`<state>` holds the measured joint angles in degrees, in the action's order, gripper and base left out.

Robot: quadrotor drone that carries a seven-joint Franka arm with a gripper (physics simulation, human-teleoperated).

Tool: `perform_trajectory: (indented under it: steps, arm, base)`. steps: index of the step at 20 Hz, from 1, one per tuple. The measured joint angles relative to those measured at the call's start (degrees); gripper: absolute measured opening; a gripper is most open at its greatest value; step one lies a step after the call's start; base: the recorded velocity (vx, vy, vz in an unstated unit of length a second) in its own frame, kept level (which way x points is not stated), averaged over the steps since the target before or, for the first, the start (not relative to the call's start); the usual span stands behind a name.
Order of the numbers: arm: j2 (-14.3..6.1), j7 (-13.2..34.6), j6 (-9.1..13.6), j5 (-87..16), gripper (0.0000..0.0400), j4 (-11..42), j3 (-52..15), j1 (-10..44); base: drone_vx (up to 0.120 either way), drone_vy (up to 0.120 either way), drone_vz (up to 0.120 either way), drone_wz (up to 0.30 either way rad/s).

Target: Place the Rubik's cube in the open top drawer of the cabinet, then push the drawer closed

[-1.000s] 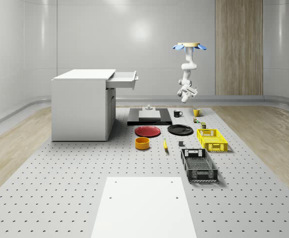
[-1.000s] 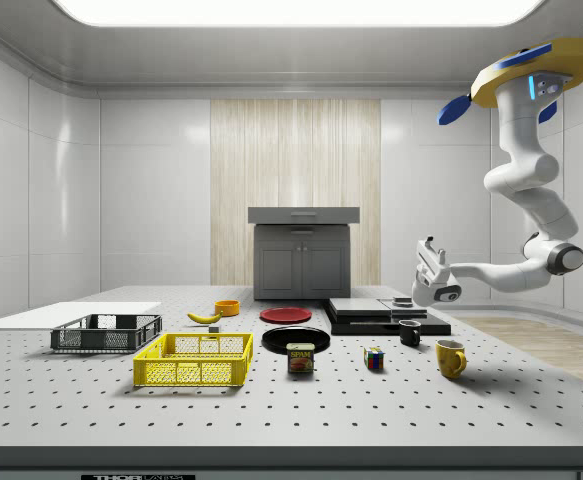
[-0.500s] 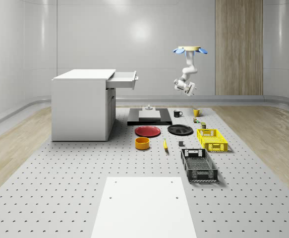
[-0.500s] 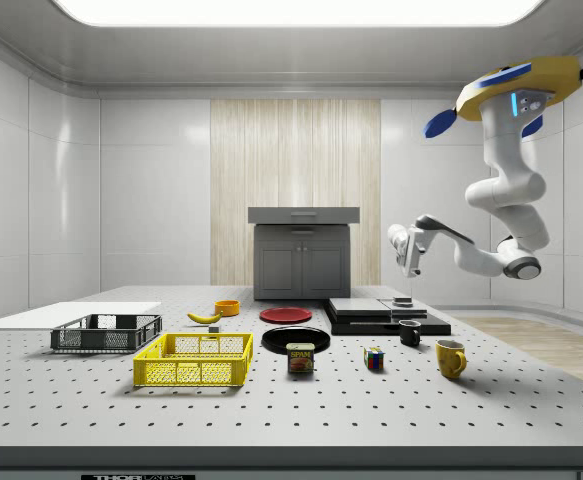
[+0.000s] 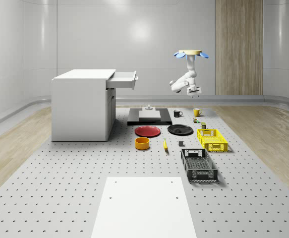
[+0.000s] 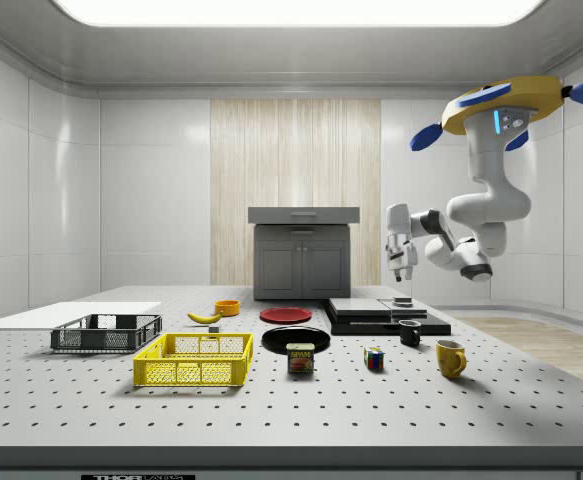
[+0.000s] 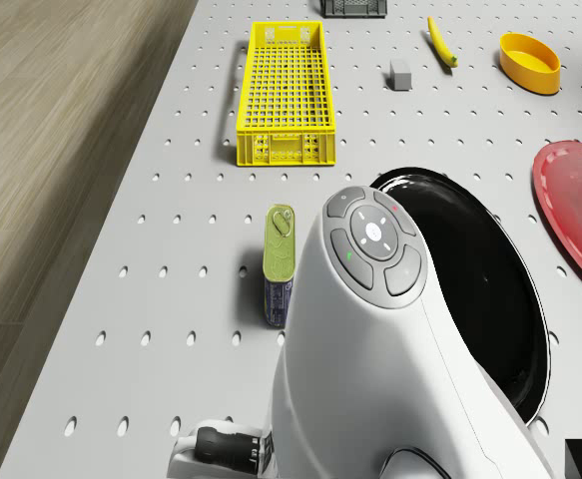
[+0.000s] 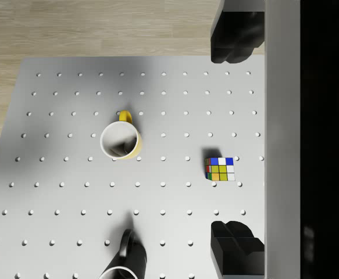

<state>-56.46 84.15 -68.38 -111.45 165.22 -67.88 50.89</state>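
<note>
Counts first: one Rubik's cube, two mugs (a yellow mug and a black mug), two plates (a red plate and a black plate), two crates (a yellow crate and a black crate), one orange bowl, one banana, one tin can, and one cabinet whose top drawer stands pulled out.

Rubik's cube sits on the pegboard table in the right middle of the side view, between the can and the yellow mug, untouched; in the wrist view it lies just right of centre, with the yellow mug to its left.

Since the frame half a second ago, the drone has shifted toward the side view's left, and hovers high in the upper right of that frame, above the table's far end near the mugs. The arm has folded up closer beneath it, and the gripper has turned to point straight down, hanging in the air well above the black mug.

Jaws stand wide apart, one fingertip at the top of the wrist view and the other at the bottom, holding nothing and touching nothing.
</note>
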Motion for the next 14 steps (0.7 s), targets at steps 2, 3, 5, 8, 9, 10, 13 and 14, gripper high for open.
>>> perform_trajectory:
  steps: [2, 3, 5, 8, 9, 10, 13, 14]
  arm:
    - [-1.0, 1.6, 0.9, -1.1, 0.0400, 0.4, -1.2, 2.5]
    - [-1.5, 2.3, 1.2, -1.5, 0.0400, 0.5, -1.7, 3.4]
    - [-2.4, 3.3, 1.5, -2.0, 0.0400, 0.6, -2.4, 5.0]
    - [-3.6, 4.5, 1.6, -2.2, 0.0400, 0.7, -3.3, 6.7]
    - [-3.9, 4.8, 1.5, -2.2, 0.0400, 0.7, -3.6, 7.1]
    - [-4.3, 5.1, 1.4, -2.1, 0.0400, 0.7, -3.8, 7.5]
    - [-5.3, 5.8, 0.9, -1.9, 0.0400, 0.7, -4.3, 8.4]
    - [-5.7, 6.0, 0.7, -1.7, 0.0400, 0.7, -4.5, 8.6]
  base:
    - [0.120, -0.120, -0.120, 0.000]
    - [0.120, -0.120, -0.120, 0.000]
    - [0.020, -0.020, -0.120, 0.000]
    - [0.040, 0.000, -0.120, 0.000]
    - [0.120, 0.000, -0.120, 0.000]
    - [0.120, 0.000, -0.120, 0.000]
    - [0.120, 0.000, -0.120, 0.000]
    - [0.120, 0.000, -0.120, 0.000]
